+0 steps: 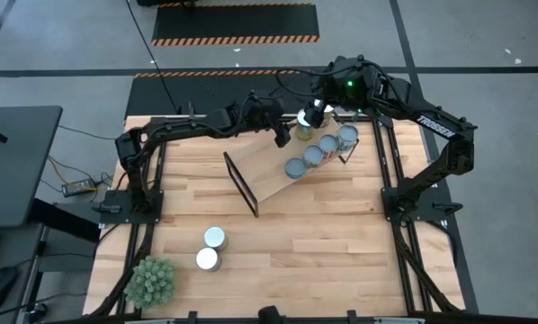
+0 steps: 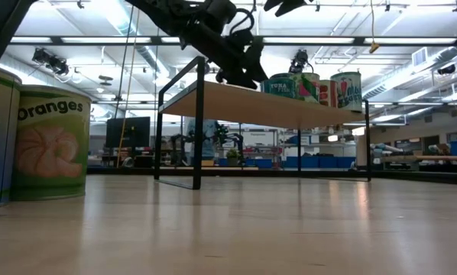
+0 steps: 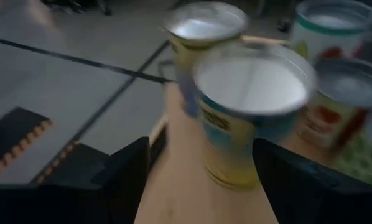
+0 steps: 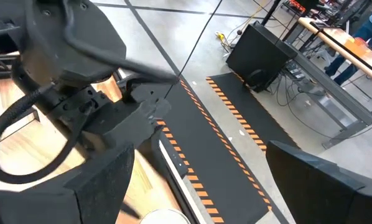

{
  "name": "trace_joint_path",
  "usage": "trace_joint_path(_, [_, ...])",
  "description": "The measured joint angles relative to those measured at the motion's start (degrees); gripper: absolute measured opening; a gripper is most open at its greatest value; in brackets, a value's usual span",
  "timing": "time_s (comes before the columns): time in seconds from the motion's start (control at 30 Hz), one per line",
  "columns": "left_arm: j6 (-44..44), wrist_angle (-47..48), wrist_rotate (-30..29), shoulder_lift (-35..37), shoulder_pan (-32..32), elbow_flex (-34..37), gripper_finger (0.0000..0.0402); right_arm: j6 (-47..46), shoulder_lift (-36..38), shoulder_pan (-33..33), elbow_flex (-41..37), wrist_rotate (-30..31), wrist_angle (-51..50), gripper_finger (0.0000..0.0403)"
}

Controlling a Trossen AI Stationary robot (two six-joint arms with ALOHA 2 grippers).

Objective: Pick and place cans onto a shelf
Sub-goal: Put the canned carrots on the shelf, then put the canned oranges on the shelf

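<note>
Shelf [image 1: 267, 171] on the wooden table [image 1: 341, 252], long axis running from about 8 o'clock up to 2 o'clock in the high view, black end frame [image 1: 240, 184] at the near end. Four cans upright along its far part: [image 1: 294, 167], [image 1: 313, 155], [image 1: 328, 143], [image 1: 347, 135], tops up, axes vertical. One more can [image 1: 305, 119] at the shelf's far end, right under the right gripper [image 1: 316, 106]; fingers spread wide in the right wrist view, nothing between them. Left gripper [image 1: 282, 133] at the shelf's 11 o'clock edge, fingers [image 3: 120, 168] parted and released, with an upright yellow-blue can [image 3: 248, 118] standing just beyond their tips on the plank. Two spare cans [image 1: 214, 238], [image 1: 207, 259] upright on the table at 7 o'clock, near the green plant [image 1: 151, 281]. Low view: "Oranges" can [image 2: 50, 143] close at 9 o'clock, label upright.
</note>
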State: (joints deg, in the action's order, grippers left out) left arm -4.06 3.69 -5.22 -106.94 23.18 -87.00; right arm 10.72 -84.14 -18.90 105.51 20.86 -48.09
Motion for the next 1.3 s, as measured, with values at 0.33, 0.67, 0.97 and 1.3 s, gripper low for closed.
trace_joint_path(0.33, [0.01, -6.32, -3.09, 0.02, -0.09, 0.0, 0.0288, -0.11, 0.0, 0.0, 0.0, 0.0, 0.1, 0.0372])
trace_joint_path(0.67, [0.41, -2.29, -3.57, 1.52, 1.49, 0.0, 0.0288, -0.07, 0.0, -0.04, 0.0, 0.0, 0.14, 0.0372])
trace_joint_path(0.97, [-2.37, 8.43, 0.07, 9.9, 1.22, -0.03, 0.0288, -0.46, 0.0, -0.02, 0.0, -0.43, -1.26, 0.0372])
trace_joint_path(1.3, [-3.99, 17.13, 2.56, 23.3, -0.59, 2.86, 0.0247, -0.06, -0.07, -0.98, 0.0, -1.2, -1.84, 0.0372])
